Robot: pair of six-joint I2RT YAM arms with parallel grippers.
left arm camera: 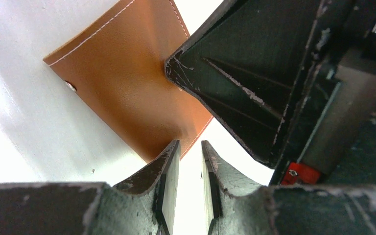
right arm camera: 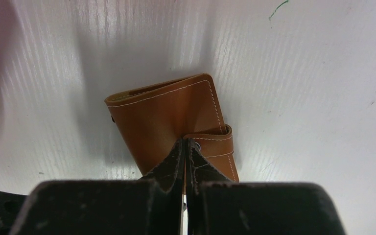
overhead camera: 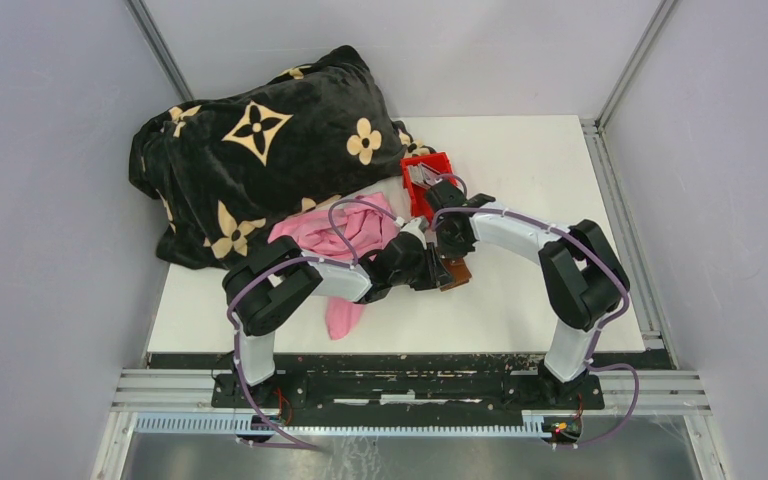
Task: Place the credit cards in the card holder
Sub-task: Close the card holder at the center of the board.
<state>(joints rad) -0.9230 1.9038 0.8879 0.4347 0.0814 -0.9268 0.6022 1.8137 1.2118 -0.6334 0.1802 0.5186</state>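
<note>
Table: white top; the card holder lies on it near the middle, a little toward the arm bases.
Blanket: black with tan flower shapes, heaped well apart from the card holder, to its far left and back.
Pink cloth: crumpled, left of the card holder, partly under the left arm.
Red bin: just behind the card holder, on the side away from the arm bases.
Credit cards: grey flat pieces inside the red bin, apart from the card holder; their number cannot be told.
Card holder: brown leather with pale stitching, folded over and flat on the table.
Strap: curls over one edge of the card holder, beside the right fingertips.
Snap stud: small metal dot near one edge of the card holder.
Right gripper: fingers pressed together, tips down on the card holder next to the strap.
Left gripper: fingers a little apart with only white table in the gap, at a corner of the card holder, close to the right gripper.
</note>
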